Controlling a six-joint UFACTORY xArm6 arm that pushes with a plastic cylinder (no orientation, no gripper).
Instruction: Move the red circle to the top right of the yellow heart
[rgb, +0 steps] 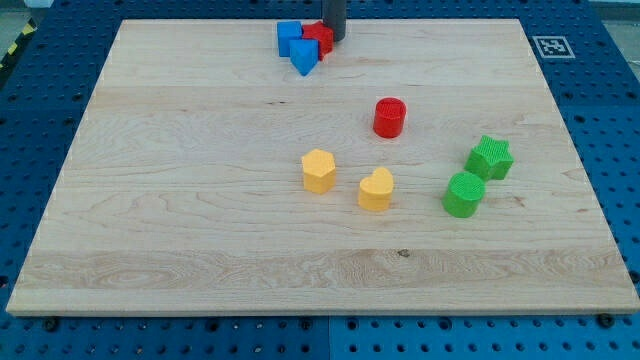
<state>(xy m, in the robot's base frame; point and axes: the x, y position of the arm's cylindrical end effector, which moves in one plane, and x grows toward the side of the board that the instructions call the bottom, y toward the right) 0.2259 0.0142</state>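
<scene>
The red circle (389, 117) stands right of the board's centre. The yellow heart (376, 189) lies below it and slightly to the left. My tip (333, 37) is at the view's top centre, touching the right side of a cluster of blocks, far above and left of the red circle. The rod comes down from the top edge of the view.
The cluster at the top holds a blue block (290, 38), a blue triangular block (304, 57) and a red block (319, 40). A yellow hexagon (318, 170) sits left of the heart. A green star (490, 158) and a green circle (464, 194) lie at the right.
</scene>
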